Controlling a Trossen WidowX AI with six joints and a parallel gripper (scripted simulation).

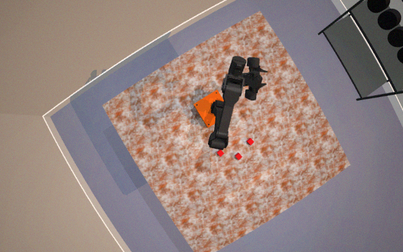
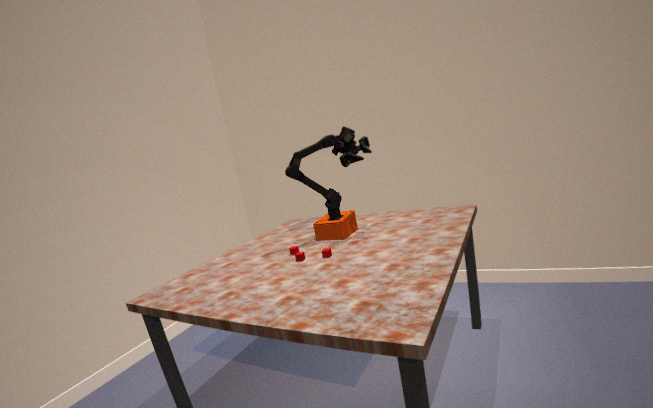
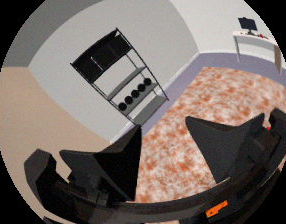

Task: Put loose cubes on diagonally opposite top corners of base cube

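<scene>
Three small red cubes of like size lie apart on the table: one beside the arm's elbow in the overhead view, one in the middle, one on the other side. Which is the fixed base cube cannot be told. None is stacked. My gripper is open and empty, raised high above the table and well away from the cubes. The wrist view shows only a small red spot at the right finger's edge.
The arm stands on an orange block on the patterned table. A shelf rack with black round things stands beyond the table. A desk with a monitor shows in the wrist view.
</scene>
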